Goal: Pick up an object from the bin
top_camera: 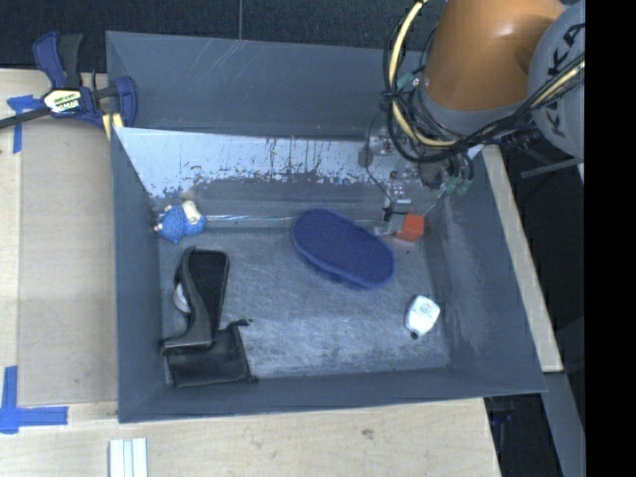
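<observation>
Hanging at about two o'clock over the bin (248,78), the jaws sit low in the far right corner of the floor, under the arm's orange cover (487,38) and its loops of cable (405,107). The arm enters from the upper right, so this corner is the shortest reach for it, which probably explains why the wrist stands nearly upright here. Whether the jaws are wide or narrow cannot be told, because the wrist hardware and cables crowd the tips.

A small red-orange block (410,229) lies on the bin floor right at the tips, on their five o'clock side. It is the nearest thing to them and so the likely one to be picked. It cannot be made out whether it is already between them or only beside them. It sits close to the foot of the right wall, leaving little room on that side for a closing tip.

A dark blue oval pad (343,248) lies flat just beside the block, at its eight o'clock, near the middle of the floor. A sideways slip could nudge it.

The other things are well apart and out of the way: a small white lump (422,316) at four o'clock, a blue-and-pale toy figure (179,223) at ten o'clock against the back slope, and a black angular piece (204,321) at eight o'clock, resting in the near left corner.
</observation>
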### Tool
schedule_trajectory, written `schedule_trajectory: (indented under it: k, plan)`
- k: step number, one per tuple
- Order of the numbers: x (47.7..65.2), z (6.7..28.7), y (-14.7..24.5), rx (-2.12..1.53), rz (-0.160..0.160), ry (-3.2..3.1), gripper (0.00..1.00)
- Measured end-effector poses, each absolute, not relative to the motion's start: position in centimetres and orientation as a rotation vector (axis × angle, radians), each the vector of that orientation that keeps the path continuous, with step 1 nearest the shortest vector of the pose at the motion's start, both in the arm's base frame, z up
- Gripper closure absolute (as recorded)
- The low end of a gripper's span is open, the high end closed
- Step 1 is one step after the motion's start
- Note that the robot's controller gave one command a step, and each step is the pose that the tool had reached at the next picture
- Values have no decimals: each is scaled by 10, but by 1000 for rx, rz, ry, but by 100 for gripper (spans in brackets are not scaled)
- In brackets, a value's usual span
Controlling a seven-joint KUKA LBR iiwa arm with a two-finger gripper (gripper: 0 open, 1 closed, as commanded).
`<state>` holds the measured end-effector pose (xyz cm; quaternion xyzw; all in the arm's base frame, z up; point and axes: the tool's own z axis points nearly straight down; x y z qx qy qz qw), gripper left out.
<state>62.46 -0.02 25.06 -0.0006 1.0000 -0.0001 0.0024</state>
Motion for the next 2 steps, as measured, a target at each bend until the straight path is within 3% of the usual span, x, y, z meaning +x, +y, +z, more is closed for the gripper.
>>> schedule_trajectory:
  k: [1, 2]
  plan:
    - [581, 175, 34, 199, 1, 3141, 0]
    - [578, 68, -21, 262, 1, 3123, 0]
